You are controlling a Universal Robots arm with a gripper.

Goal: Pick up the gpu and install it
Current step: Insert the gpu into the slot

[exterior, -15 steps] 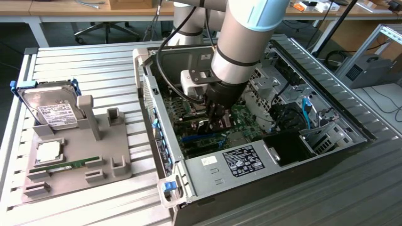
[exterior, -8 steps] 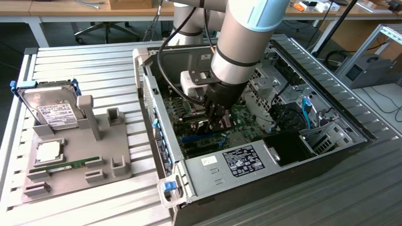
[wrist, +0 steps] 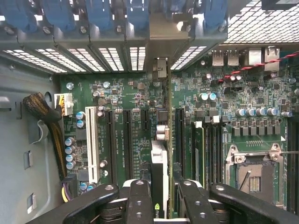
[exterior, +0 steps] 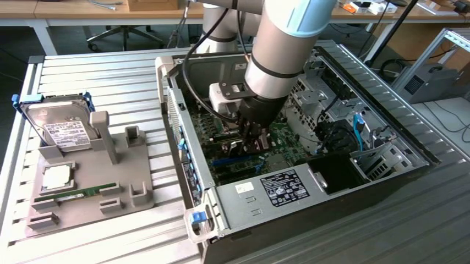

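wrist view: your gripper (wrist: 162, 184) pinches the gpu (wrist: 159, 158) edge-on, its long axis running parallel to the black expansion slots (wrist: 127, 140) on the motherboard (wrist: 117, 93) beneath.

We are looking at a case (exterior: 236, 215) of matt grey sheet metal, and its motherboard (wrist: 140, 100) is showing glossy green lacquer and shiny metal capacitor tops. The end effector (wrist: 163, 203) is showing matt black fingers (wrist: 138, 203) with bright screw heads. The gpu (wrist: 159, 168) is presenting a smooth, silvery-white edge. The surface (exterior: 96, 71) is looking like ribbed, dull aluminium. The hard drive (exterior: 63, 129) is gleaming metal under a white paper label, framed in blue plastic.
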